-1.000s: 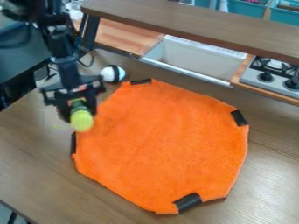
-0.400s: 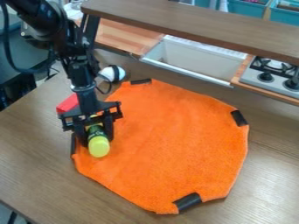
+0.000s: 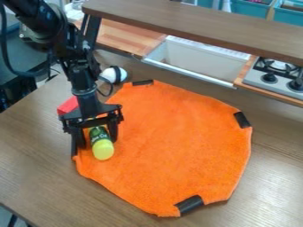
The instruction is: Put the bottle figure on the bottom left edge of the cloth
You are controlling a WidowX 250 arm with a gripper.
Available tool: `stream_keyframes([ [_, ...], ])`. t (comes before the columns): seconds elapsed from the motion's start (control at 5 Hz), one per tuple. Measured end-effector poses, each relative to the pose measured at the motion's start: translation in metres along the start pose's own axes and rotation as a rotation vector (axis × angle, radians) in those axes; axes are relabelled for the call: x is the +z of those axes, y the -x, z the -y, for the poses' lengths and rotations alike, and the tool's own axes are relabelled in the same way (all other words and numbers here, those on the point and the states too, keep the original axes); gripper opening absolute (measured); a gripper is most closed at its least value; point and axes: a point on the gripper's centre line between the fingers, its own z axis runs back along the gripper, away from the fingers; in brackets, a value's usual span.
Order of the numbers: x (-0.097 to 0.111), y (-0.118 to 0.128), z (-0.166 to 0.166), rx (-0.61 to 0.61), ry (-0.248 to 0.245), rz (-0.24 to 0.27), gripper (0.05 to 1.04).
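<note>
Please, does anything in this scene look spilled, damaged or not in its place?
Nothing looks spilled or damaged. The green bottle, oddly, appears to lie on its side near the left edge of the orange cloth instead of standing.

Far end of bottle (image 3: 100, 140) hidden, red block (image 3: 67, 106) partly covered, arm (image 3: 75, 55) and stove (image 3: 257, 79) cropped

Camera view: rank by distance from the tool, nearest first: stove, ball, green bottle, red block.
1. Green bottle: right at the tool, on the cloth's left part.
2. Red block: up and left, beside the arm.
3. Ball: above, past the cloth.
4. Stove: far right.
</note>
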Motion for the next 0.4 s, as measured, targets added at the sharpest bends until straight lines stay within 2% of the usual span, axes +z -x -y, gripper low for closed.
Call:
stream_keyframes([
  [0.2, 0.0001, -0.0011, 0.0018, -0.009, 0.031, 0.050, 1.001],
  [0.4, 0.0016, 0.0006, 0.0065, -0.037, 0.077, 0.075, 0.998],
])
